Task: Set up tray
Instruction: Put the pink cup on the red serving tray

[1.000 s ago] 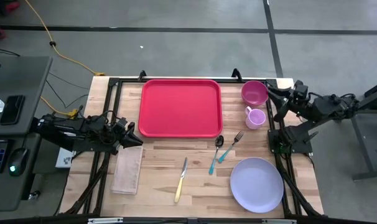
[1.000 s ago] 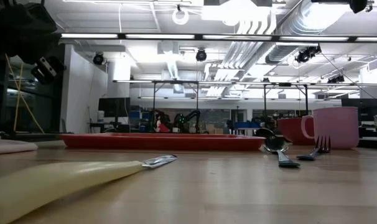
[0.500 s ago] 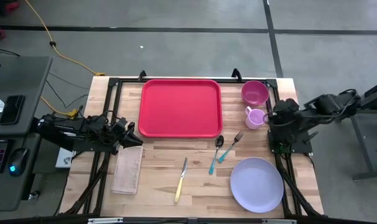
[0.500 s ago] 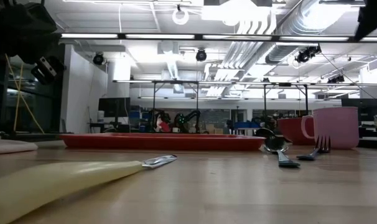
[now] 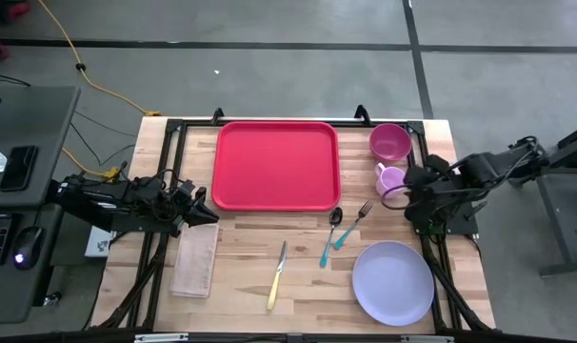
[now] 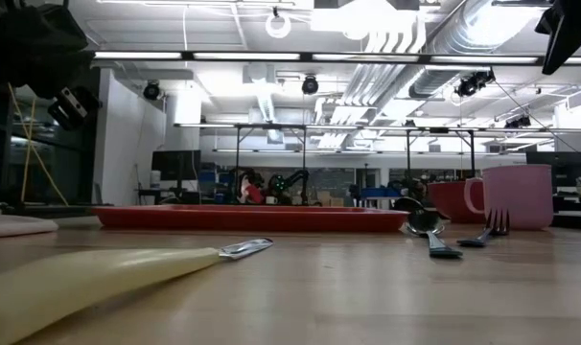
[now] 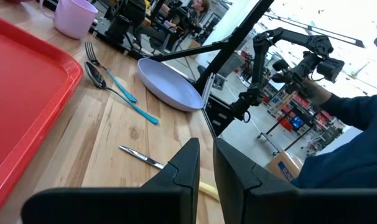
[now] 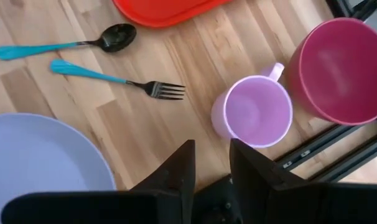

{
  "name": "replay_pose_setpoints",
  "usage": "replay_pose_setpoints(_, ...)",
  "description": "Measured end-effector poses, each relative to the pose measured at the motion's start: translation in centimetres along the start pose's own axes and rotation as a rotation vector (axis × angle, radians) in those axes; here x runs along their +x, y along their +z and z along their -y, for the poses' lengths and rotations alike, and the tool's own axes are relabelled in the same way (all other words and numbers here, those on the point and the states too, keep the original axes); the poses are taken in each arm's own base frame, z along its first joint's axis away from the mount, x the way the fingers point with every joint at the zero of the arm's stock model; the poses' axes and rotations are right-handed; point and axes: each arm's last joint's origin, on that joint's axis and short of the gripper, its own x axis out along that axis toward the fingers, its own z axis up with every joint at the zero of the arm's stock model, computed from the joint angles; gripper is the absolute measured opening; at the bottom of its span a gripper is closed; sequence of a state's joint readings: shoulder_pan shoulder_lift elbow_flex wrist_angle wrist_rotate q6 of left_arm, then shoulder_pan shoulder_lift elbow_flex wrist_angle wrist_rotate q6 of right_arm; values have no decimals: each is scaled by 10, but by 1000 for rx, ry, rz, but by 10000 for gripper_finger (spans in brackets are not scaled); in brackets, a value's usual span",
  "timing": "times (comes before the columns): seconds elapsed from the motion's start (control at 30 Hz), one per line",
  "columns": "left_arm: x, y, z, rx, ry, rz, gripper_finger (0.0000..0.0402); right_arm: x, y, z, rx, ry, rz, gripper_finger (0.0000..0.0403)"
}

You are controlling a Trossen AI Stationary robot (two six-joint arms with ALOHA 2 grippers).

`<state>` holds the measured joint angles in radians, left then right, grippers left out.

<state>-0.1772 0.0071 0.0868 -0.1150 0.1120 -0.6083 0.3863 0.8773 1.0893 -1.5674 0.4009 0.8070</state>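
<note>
The red tray point(image 5: 276, 164) lies flat at the table's far middle; it also shows in the low view point(image 6: 252, 218) and the left wrist view point(image 7: 20, 87). My right gripper point(image 5: 409, 186) hovers open just right of the lilac mug point(image 5: 391, 180), which shows beyond its fingers point(image 8: 254, 112) beside the pink bowl point(image 8: 338, 68). A teal spoon point(image 5: 330, 233) and fork point(image 5: 353, 224) lie near the tray's right corner. My left gripper point(image 5: 205, 208) waits part open at the table's left, above a beige cloth point(image 5: 195, 259).
A lavender plate point(image 5: 393, 282) sits at the near right corner. A yellow-handled knife point(image 5: 277, 276) lies at the near middle. The pink bowl point(image 5: 389, 143) stands at the far right, next to the mug. Bare wood shows between cloth and knife.
My right gripper has swung from beside the pink bowl toward the near edge and slightly left, ending next to the lilac mug. The left arm and all the tableware have stayed where they were.
</note>
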Motion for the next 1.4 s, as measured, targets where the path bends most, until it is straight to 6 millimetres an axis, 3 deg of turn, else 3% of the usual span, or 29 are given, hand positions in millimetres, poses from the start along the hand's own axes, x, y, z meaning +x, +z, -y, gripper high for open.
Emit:
replay_pose_setpoints(0.33,0,0,-1,0,20,14,79,12,14,0,-50,-32,-55,126)
replay_pose_setpoints(0.63,-1,6,-4,-60,182,169,79,59,13,-2,-99,-3,-116,149)
replay_pose_setpoints(1.0,-2,14,-2,-83,199,281,79,101,2,4,-126,-12,-180,150)
replay_pose_setpoints(1.4,-2,13,-4,-32,257,293,79,110,5,18,-84,-45,-197,149)
